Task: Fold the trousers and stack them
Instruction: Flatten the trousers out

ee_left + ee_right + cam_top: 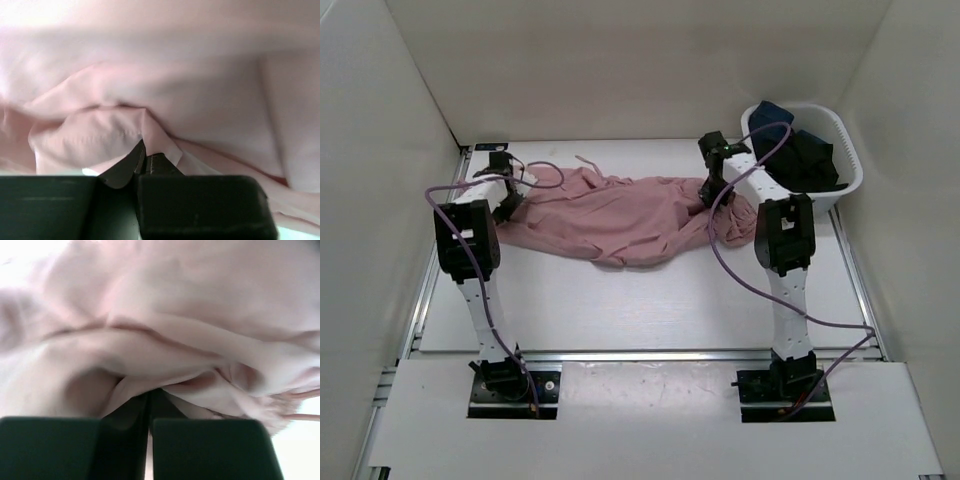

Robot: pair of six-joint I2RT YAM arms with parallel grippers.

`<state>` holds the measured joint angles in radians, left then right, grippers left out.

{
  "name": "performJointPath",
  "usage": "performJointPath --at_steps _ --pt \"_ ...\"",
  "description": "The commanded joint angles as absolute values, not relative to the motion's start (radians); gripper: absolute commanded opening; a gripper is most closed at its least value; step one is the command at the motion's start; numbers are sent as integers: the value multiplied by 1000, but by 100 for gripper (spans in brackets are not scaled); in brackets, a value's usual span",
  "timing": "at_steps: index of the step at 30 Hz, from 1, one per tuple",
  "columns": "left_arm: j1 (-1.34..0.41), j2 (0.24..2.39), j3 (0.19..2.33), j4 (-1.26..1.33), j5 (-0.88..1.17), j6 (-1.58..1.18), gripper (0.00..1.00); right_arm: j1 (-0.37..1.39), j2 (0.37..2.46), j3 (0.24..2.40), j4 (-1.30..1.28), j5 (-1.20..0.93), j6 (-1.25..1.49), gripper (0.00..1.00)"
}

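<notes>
- The white surface (620, 310) carries the pink trousers (610, 215), which lie rumpled and unfolded across its far half, from about 10 o'clock to 2 o'clock.
- The cloth looks thin, light and limp. It will likely sag and bunch wherever it is unsupported, so the firmer waistband or hem corners seem the best holds, though I cannot tell which end is which.
- A white basket (850, 165) at 2 o'clock holds dark garments (810, 155).
- The left jaws are clenched on a fold at the trousers' 9 o'clock end.
- The right jaws are pinched together on bunched cloth at the 3 o'clock end — a thin cord (300, 416) trails beside them.
</notes>
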<state>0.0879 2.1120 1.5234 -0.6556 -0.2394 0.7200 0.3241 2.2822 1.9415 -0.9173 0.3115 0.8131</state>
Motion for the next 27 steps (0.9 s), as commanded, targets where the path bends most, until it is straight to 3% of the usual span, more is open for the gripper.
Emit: performJointPath --at_steps 1,11,19,23,27 --pt "118 2109 1687 -593 -229 695 14 279 2212 2100 -939 345 793 0" --pt "271 1789 1793 -727 -156 716 14 245 1749 1822 -905 308 709 0" --pt "472 1654 1870 -781 -189 826 14 86 1447 1724 -982 386 687 0" --pt "570 1505 1610 -781 -131 946 14 22 1248 1463 -1029 377 729 0" --pt "624 1321 1187 -770 -92 1049 14 -12 1051 1134 -1092 313 814 0"
